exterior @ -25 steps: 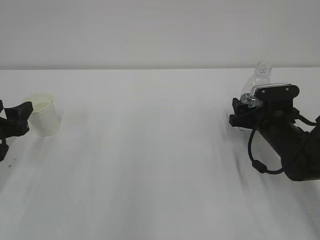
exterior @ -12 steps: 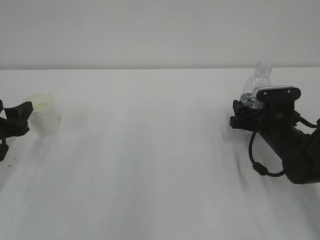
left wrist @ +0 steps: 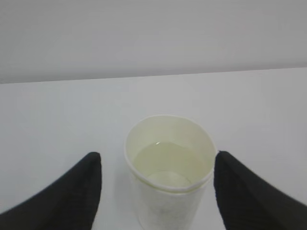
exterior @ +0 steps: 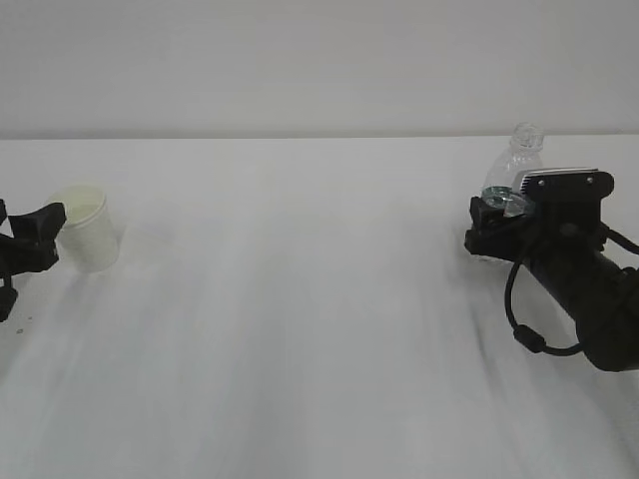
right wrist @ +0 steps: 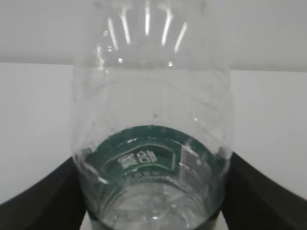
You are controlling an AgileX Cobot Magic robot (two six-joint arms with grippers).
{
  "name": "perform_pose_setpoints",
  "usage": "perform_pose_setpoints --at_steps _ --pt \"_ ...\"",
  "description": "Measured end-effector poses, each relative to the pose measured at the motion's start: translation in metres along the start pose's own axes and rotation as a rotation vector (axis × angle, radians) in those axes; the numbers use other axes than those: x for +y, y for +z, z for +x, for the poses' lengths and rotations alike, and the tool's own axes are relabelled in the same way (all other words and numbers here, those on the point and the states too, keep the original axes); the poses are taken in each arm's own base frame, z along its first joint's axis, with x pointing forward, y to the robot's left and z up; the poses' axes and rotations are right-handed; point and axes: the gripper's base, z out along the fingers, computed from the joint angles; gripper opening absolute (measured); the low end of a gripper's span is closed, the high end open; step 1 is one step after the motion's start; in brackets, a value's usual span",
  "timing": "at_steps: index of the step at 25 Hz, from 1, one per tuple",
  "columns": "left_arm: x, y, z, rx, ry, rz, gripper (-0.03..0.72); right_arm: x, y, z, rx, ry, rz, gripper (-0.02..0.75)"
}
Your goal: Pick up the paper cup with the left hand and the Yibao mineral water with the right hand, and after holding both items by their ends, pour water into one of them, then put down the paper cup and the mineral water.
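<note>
Water already sits in the paper cup [left wrist: 169, 167] between the left hand's [left wrist: 158, 191] parted fingers; the right hand [right wrist: 153, 191] is open around the Yibao mineral water [exterior: 517, 165], so a careless pullback could topple either.

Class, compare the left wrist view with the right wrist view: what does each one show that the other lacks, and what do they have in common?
Only the left wrist view shows the paper cup, standing upright with liquid in its bottom, clear gaps between it and the open jaws either side. Only the right wrist view shows the Yibao mineral water, its green label and ribbed clear wall filling the frame, the jaws open at its sides. Both share the white table and plain wall behind.
</note>
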Motion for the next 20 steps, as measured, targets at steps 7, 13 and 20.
perform_pose_setpoints --at_steps 7,13,20 --pt "0.000 0.000 0.000 0.000 0.035 0.000 0.519 0.001 -0.007 0.001 0.015 0.026 -0.014 0.592" --pt "0.000 0.000 0.000 0.000 0.049 0.000 0.519 0.001 -0.016 0.008 0.044 0.036 -0.023 0.592" --pt "0.000 0.000 0.000 0.000 0.051 0.000 0.519 0.000 -0.026 0.001 0.039 0.035 -0.027 0.592"
